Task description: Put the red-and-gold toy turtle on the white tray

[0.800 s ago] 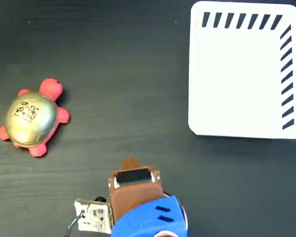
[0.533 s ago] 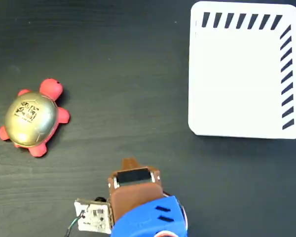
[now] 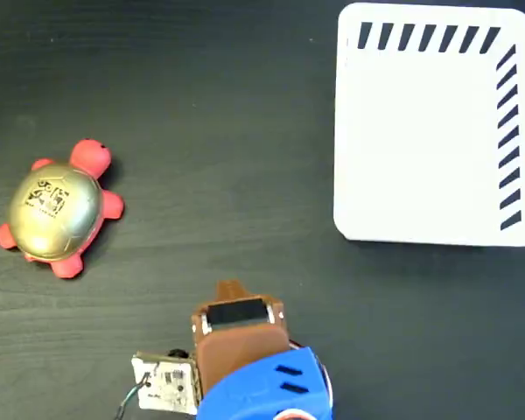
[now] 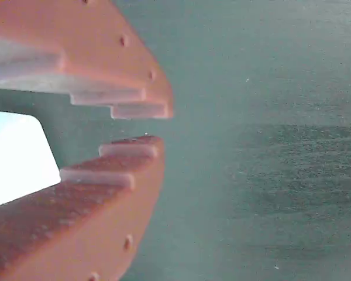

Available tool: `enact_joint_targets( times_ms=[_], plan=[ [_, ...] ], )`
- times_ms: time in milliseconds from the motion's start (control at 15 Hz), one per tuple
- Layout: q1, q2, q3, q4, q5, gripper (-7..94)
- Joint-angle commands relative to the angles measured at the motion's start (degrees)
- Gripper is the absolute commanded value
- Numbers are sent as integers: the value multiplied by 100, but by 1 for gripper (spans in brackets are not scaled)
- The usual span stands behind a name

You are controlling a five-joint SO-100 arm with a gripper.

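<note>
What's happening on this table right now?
A small robot arm sits at the bottom edge of the fixed view, and its gripper holds nothing; the jaws stand a little apart in the wrist view. A red-and-gold toy turtle lies on the dark table at the left, untouched. The white tray at the upper right has nothing on it. So the turtle has not yet been picked up.

I read this as a lab or test bench: a bare dark wood-grain table [image 3: 201, 105], my arm [image 3: 254, 376] with an exposed circuit board [image 3: 168, 382] at its bottom edge, and a turtle [image 3: 57, 208] wearing a printed square code (a tracking marker, apparently).
</note>
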Motion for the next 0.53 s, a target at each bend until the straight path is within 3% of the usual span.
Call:
enact_joint_targets(
  times_ms=[0, 467],
  plan=[
    [-35, 9, -211, 105, 53, 0],
    [-53, 9, -211, 97, 18, 0]
  ],
)
